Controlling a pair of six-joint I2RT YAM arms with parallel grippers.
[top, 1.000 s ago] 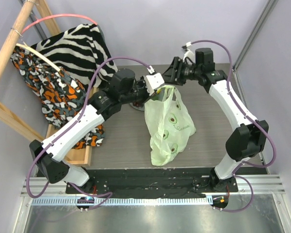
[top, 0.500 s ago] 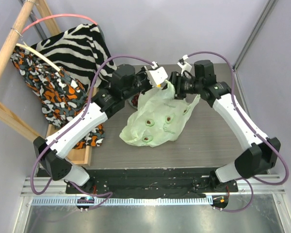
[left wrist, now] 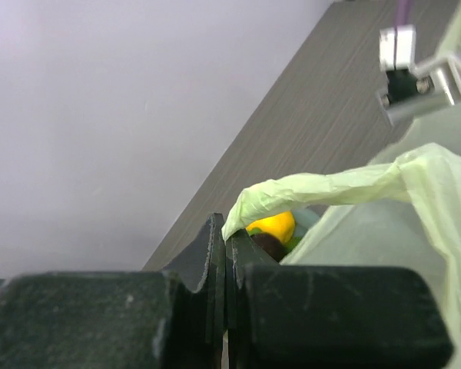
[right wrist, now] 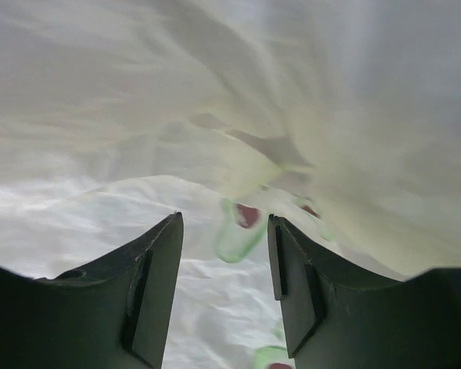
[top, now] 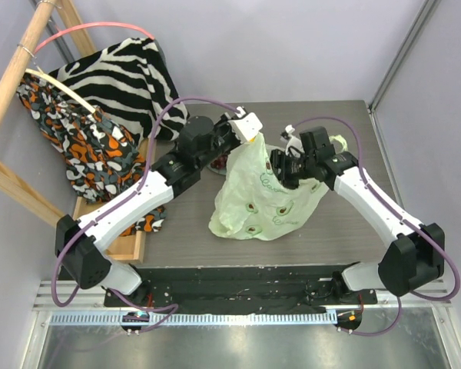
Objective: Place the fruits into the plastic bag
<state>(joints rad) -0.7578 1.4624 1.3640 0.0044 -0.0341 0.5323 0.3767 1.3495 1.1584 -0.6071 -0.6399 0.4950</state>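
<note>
The pale green plastic bag (top: 265, 196) with avocado prints hangs spread out over the table's middle. My left gripper (top: 250, 140) is shut on one handle of the bag (left wrist: 292, 188) and holds it up. Past its fingers, in the left wrist view, I see a yellow lemon (left wrist: 271, 225), a dark round fruit (left wrist: 270, 244) and a bit of green. In the top view a dark red fruit (top: 217, 161) peeks out beside the left arm. My right gripper (top: 280, 167) is open and pressed into the bag; its wrist view shows only bag plastic (right wrist: 238, 115) around the jaws (right wrist: 224, 231).
A zebra-striped cloth (top: 131, 77) and an orange-patterned cloth (top: 84, 146) hang on a wooden frame (top: 11, 88) at the back left. A wooden tray edge (top: 127, 244) lies at the table's left side. Grey walls stand behind and to the right.
The right arm has swung from the back of the table toward the middle and its gripper has gone into the bag. The bag has been spread wider. The left gripper still holds the handle.
</note>
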